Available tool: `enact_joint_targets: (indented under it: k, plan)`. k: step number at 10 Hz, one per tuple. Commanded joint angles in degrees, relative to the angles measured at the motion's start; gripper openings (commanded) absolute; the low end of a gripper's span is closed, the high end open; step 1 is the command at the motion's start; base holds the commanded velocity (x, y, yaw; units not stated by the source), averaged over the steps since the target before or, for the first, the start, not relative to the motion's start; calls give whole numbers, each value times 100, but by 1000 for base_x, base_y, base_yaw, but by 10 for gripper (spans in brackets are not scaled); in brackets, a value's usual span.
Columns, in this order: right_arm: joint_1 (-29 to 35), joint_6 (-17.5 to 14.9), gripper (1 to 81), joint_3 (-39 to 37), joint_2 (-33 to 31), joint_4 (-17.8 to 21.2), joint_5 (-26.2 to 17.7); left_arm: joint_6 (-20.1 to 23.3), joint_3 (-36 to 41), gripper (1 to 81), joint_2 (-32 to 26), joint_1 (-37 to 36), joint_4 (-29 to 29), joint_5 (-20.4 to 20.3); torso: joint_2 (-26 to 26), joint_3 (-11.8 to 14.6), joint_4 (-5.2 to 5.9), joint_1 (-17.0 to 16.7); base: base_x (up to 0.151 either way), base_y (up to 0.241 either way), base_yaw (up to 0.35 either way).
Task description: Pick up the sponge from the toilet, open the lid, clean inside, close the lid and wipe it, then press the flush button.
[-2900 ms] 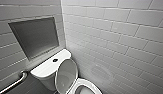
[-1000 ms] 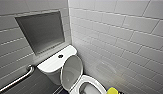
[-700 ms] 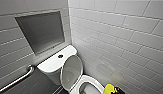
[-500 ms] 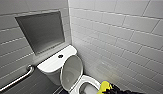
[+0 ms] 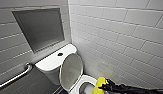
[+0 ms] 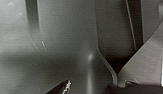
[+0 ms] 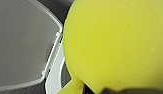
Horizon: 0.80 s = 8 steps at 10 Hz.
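One sponge (image 5: pixel 99 82) is pinched in the right gripper (image 5: pixel 104 86) and is held just above the right side of the bowl rim of the toilet (image 5: pixel 83 82). The lid (image 5: pixel 71 70) is raised and leans back against the tank, so the bowl is left uncovered. The flush button (image 5: pixel 60 54) is set in the middle of the tank top. A white tiled wall (image 5: pixel 117 40) is noted close on the right of the bowl, a grey panel (image 5: pixel 39 27) above the tank, and a metal grab bar (image 5: pixel 14 77) to the left. The left gripper (image 6: pixel 94 88) is spread wide open.
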Motion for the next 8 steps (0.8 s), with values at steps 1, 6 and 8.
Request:
enact_joint_targets:
  k: [1,6,8]
  plan:
    - [1035,23,10,19,88,70,-216,9,-27,811,18,34,11,346,2,2,0,-2,0,0,0]
    - [1395,49,10,-797,949,52,-305,0,-35,811,0,52,2,381,-64,-35,0,55,0,0,0]
    - [1509,49,10,-1027,1153,44,-217,0,-97,811,18,78,-6,381,-64,-523,0,55,0,0,0]
